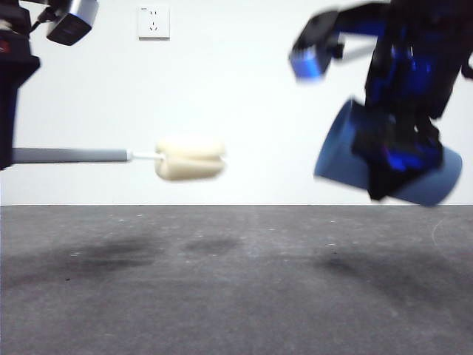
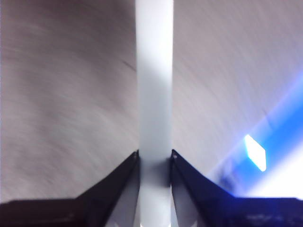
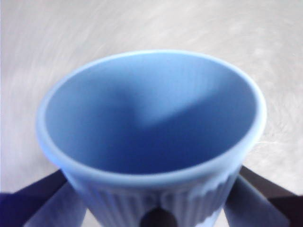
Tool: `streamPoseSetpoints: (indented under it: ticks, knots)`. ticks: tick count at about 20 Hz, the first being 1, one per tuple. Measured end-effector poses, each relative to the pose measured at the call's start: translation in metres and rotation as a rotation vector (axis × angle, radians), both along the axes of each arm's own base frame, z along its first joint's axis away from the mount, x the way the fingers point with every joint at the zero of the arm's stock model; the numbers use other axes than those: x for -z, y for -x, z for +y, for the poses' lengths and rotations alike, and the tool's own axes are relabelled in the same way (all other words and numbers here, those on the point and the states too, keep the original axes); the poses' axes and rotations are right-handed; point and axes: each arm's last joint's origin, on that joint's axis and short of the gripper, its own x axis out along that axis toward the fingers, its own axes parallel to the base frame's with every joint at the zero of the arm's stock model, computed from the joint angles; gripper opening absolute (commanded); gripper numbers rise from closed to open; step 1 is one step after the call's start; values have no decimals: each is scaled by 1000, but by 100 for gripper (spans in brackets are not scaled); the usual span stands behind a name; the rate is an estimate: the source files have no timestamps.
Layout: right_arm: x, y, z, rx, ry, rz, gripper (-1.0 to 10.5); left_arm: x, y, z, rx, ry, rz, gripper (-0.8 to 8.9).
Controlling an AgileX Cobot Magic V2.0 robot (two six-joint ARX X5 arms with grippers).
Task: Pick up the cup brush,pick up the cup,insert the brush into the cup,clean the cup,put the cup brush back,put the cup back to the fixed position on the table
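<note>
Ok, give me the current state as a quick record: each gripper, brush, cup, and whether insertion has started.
left gripper: shut on the cup brush handle, held level above the table
right gripper: shut on the cup, airborne, tilted
cup mouth: faces the sponge head
brush and cup: apart, clear gap
insertion: already over

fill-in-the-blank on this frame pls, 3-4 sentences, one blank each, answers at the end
1. The left gripper is shut on the grey ____ of the cup brush.
2. The right gripper holds the light blue ____ above the table.
3. The cup is tilted with its open mouth turned toward the ____.
4. The sponge head is ____ the cup, with a clear gap between them.

Missing words: handle; cup; brush; outside
</note>
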Motion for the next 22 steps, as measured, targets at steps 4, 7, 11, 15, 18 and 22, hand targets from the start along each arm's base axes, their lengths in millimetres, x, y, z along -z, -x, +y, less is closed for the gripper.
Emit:
streamPoseSetpoints:
  ticks: [4,7,11,15,18,22]
  knots:
    - [-43,8,-11,81,-383,-80,-17,-7,-25,15,-239,247,-101,-9]
    - [-68,19,-18,78,-624,-130,-17,-11,-38,15,-372,344,-177,-9]
    - [-82,26,-22,77,-813,-129,-17,16,-64,6,-478,365,-126,-9]
    - [-84,27,-23,82,-849,-114,-17,54,-87,0,-536,316,-60,-9]
    - [-84,27,-23,87,-855,-112,-17,72,-98,-5,-556,319,-46,-9]
    - [-84,27,-23,93,-863,-109,-17,105,-106,-17,-570,282,30,-9]
